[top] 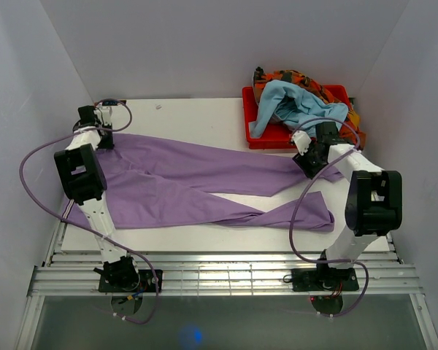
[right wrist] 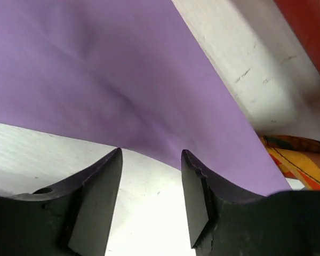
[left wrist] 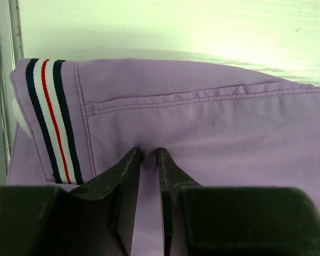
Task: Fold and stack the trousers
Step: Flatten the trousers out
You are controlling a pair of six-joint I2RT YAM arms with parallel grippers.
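Observation:
The lilac trousers (top: pixel 182 171) lie spread across the white table (top: pixel 204 113), waistband at the left and both legs running right. My left gripper (top: pixel 102 138) is at the waistband end. In the left wrist view its jaws (left wrist: pixel 148 152) are slightly open over the lilac cloth (left wrist: pixel 202 122), just right of the navy, white and red waistband stripes (left wrist: pixel 50 117). My right gripper (top: pixel 306 166) is low at the end of the far leg. In the right wrist view it (right wrist: pixel 151 152) stands open over bare table, its tips at the edge of the cloth (right wrist: pixel 96 69).
A red bin (top: pixel 246 117) stands at the back right, holding a light blue garment (top: pixel 296 106) and an orange patterned one (top: pixel 299 79). It is close behind my right gripper. White walls close in the table on three sides.

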